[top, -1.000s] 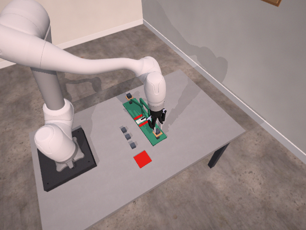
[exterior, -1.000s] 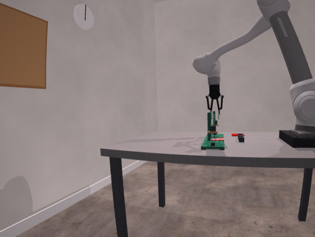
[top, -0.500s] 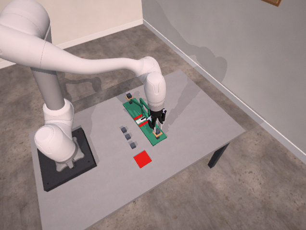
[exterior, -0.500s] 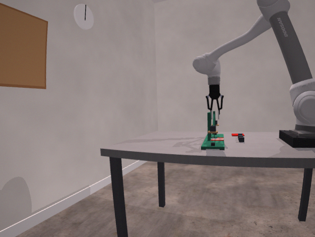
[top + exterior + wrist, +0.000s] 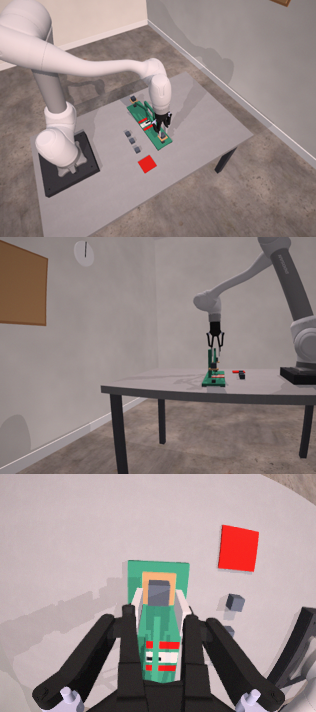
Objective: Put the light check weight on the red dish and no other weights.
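My gripper point(image 5: 163, 134) point(image 5: 215, 355) point(image 5: 158, 598) is partly open and empty, pointing down, with its fingertips just above the dark weight point(image 5: 163, 136) on the near orange pan point(image 5: 158, 138) point(image 5: 159, 575). Another dark weight point(image 5: 132, 98) point(image 5: 213, 365) sits on the far pan point(image 5: 133, 101) point(image 5: 209, 369). In the wrist view the black pointer point(image 5: 149, 659) is over the white field point(image 5: 169, 657). Three weights point(image 5: 127, 133) point(image 5: 131, 140) point(image 5: 137, 149) stand in a row on the table. The red dish point(image 5: 147, 163) point(image 5: 235, 371) point(image 5: 239, 548) lies flat and empty. Which weight is light cannot be seen.
The green balance base point(image 5: 156, 143) point(image 5: 205, 384) point(image 5: 134, 569) lies under the gripper. Its green uprights point(image 5: 209, 359) rise beside the beam between the pans. The arm's black mounting plate point(image 5: 89, 162) point(image 5: 285, 374) is on the table beyond the weights.
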Controlling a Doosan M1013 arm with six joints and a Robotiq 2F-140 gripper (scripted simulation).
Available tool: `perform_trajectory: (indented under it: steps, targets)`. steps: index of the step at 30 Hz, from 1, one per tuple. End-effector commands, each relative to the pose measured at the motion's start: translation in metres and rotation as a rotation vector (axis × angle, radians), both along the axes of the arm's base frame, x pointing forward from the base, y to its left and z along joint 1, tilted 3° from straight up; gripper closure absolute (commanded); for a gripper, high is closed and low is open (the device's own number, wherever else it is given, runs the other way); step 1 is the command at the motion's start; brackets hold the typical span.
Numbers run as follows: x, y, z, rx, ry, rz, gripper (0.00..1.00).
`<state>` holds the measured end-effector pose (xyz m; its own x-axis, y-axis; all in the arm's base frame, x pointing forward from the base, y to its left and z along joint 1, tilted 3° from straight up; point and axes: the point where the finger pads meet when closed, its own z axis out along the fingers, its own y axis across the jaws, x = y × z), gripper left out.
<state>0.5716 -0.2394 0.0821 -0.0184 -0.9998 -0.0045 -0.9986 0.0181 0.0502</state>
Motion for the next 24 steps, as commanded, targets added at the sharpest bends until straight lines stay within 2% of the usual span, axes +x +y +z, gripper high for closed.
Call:
perform_trajectory:
  steps: [1,12,24]
  targets:
    - [0.0,0.0,0.0,0.0,0.0,0.0,0.65]
    - [0.0,0.0,-0.002,0.0,0.0,0.0,0.65]
    - [-0.001,0.0,-0.02,0.0,0.0,0.0,0.65]
